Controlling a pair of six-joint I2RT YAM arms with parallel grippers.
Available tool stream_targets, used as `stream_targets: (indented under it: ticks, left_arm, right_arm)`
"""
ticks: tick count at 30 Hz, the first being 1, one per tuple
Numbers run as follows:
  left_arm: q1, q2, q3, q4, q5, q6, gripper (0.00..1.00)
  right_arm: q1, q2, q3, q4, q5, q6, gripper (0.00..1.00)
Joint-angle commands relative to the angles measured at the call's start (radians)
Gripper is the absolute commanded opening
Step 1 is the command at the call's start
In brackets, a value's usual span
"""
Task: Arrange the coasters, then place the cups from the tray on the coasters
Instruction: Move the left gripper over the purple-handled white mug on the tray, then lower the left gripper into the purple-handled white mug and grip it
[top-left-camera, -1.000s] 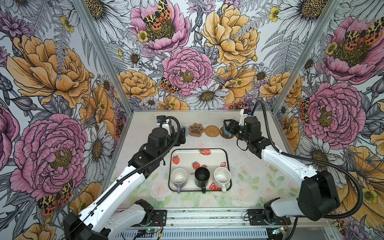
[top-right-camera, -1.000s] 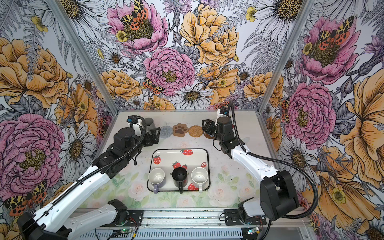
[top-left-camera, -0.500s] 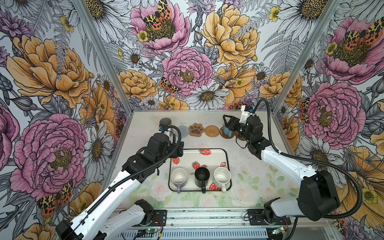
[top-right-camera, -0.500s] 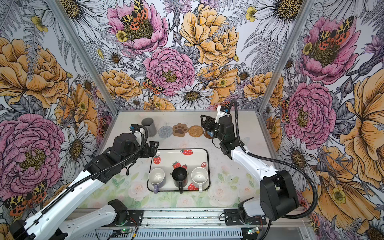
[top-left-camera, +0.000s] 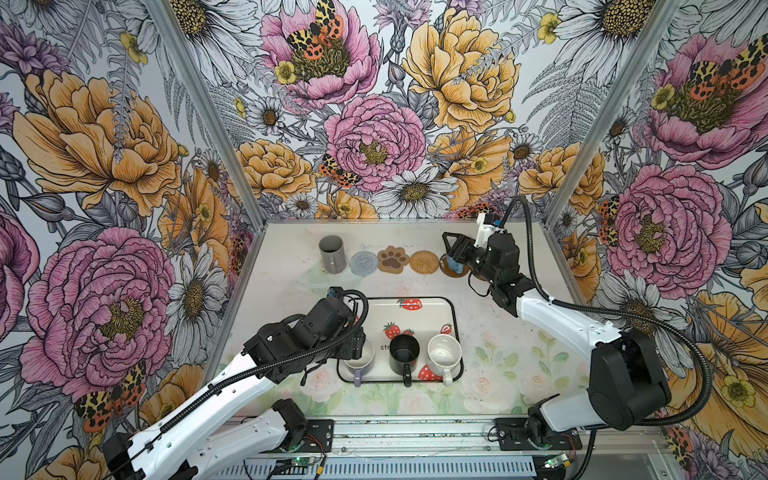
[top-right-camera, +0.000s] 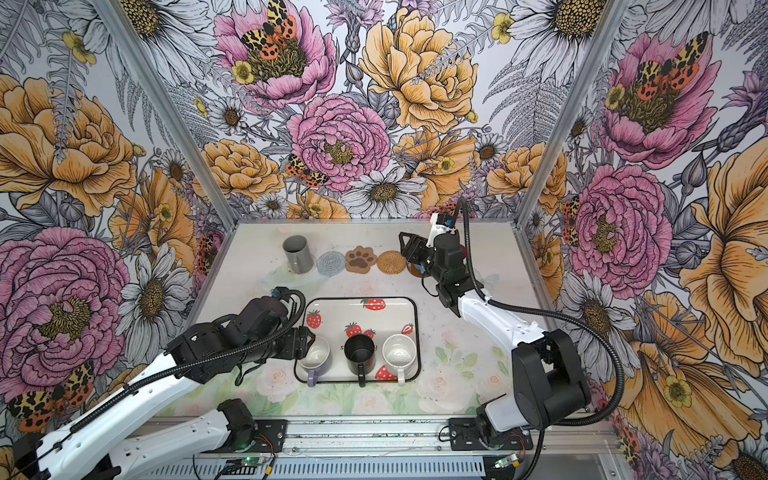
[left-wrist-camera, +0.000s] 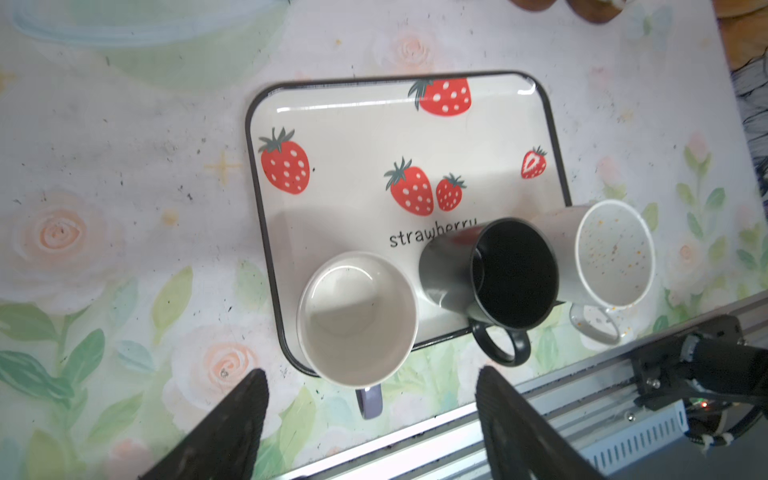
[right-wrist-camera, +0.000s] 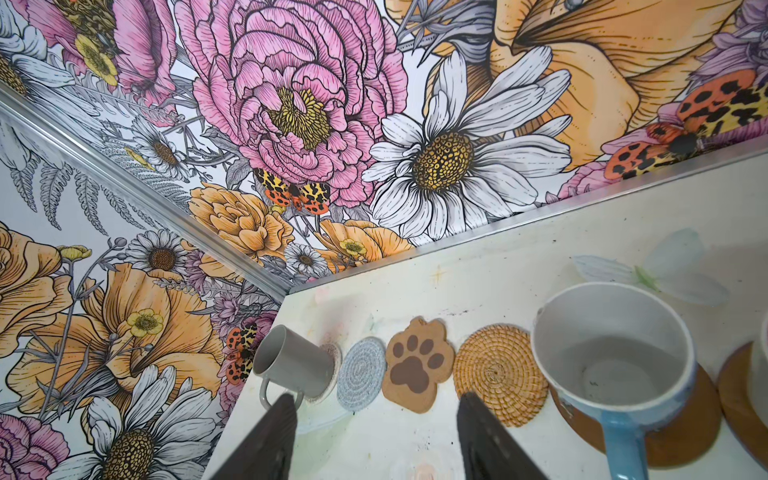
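The coasters (top-left-camera: 392, 259) lie in a row, but three cups (top-left-camera: 404, 353) remain on the tray (top-left-camera: 415, 318), the lavender mug (left-wrist-camera: 357, 320) just beyond the left gripper's (left-wrist-camera: 370, 370) spread jaws, while the right gripper's (right-wrist-camera: 377, 395) jaws gape empty.

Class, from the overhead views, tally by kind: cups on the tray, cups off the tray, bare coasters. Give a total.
Cups on the tray: 3 (lavender, black, white speckled)
Cups off the tray: 2 showing (tall grey, light blue)
Bare coasters: 3 (grey woven, paw, rattan)
Total: 8
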Motion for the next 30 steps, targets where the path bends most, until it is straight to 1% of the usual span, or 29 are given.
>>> stream_targets:
  ticks: [1, 6, 11, 17, 20, 22, 30]
  left_arm:
    - [-0.045, -0.017, -0.054, -0.039, 0.033, -0.105, 0.79]
    - [-0.132, -0.012, -0.112, -0.038, 0.029, -0.177, 0.77]
    - [-0.179, -0.005, -0.152, -0.035, 0.006, -0.246, 0.77]
    - [-0.196, -0.001, -0.202, -0.031, -0.017, -0.323, 0.77]
    - [-0.207, 0.01, -0.211, -0.03, -0.042, -0.354, 0.77]
    - [-0.218, 0.022, -0.212, -0.029, -0.081, -0.375, 0.77]
    - [-0.237, 0.078, -0.256, 0.077, -0.096, -0.404, 0.77]
  right_arm:
    - [0.005, 0.024, 0.038, 0.019, -0.019, 0.005, 0.64]
    - [0.005, 0.05, 0.05, 0.026, -0.029, 0.022, 0.63]
    - [0.005, 0.081, 0.066, 0.03, -0.049, 0.039, 0.63]
    - [0.005, 0.11, 0.087, 0.03, -0.078, 0.054, 0.63]
    - [0.005, 0.117, 0.093, 0.028, -0.084, 0.056, 0.63]
    - [0.005, 0.118, 0.094, 0.027, -0.085, 0.057, 0.63]
    - [0.005, 0.126, 0.099, 0.02, -0.086, 0.059, 0.63]
